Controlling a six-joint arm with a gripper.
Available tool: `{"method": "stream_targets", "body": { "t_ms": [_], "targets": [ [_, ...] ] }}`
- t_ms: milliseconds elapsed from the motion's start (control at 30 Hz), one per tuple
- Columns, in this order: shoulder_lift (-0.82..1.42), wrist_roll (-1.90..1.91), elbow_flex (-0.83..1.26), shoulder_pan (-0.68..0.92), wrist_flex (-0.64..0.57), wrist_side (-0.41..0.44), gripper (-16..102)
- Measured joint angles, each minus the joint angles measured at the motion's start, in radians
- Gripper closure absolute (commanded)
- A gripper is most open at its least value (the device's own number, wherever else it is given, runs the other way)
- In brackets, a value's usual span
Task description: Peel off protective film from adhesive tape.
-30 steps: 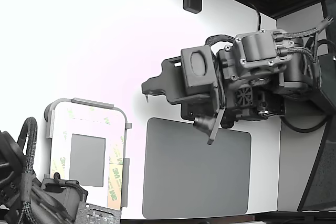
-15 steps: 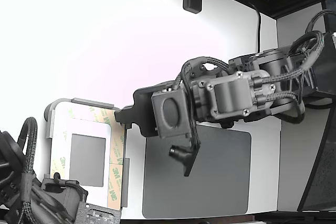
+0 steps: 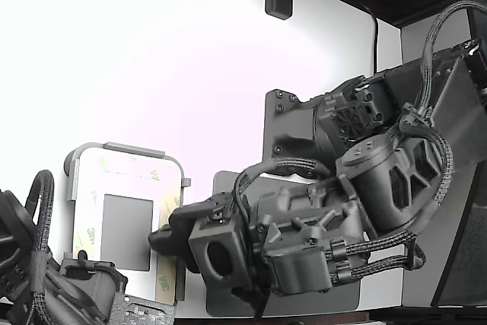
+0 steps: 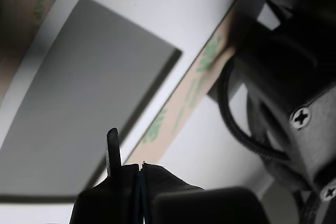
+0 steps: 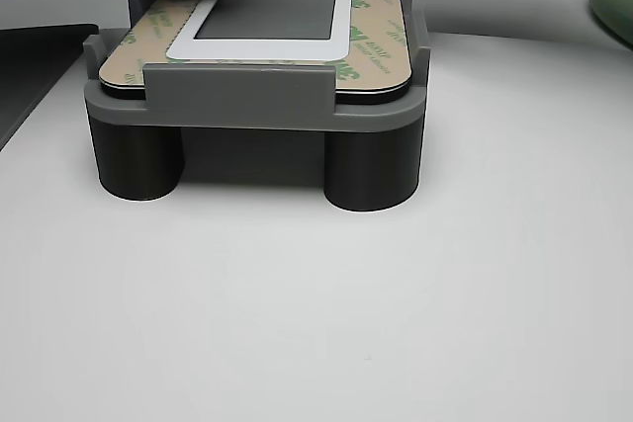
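Above the white plate (image 3: 125,174) on its grey stand, the end effector (image 4: 126,174), tips pressed together, nears the protective film (image 4: 184,100) still lying on the adhesive tape; a shallow pinch could slip off.

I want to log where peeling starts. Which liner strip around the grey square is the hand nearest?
The protective film strip along the grey square's exterior-view right side; the hand sits at it, the other strips lie farther off.

End effector (image 4: 127,174) jaws' gap indistinct
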Motion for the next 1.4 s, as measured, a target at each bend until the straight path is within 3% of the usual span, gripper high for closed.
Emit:
{"method": "stream_targets", "body": {
  "t_ms": [133,633,1400],
  "targets": [
    [-0.021,-0.038,0.009,0.014,-0.049,-0.037,97],
    [-0.173,-0.061,-0.078,0.078,-0.078,-0.009,97],
    [-0.198,-0.100,-0.023,0.083,-0.178,-0.041,97]
  ]
}}
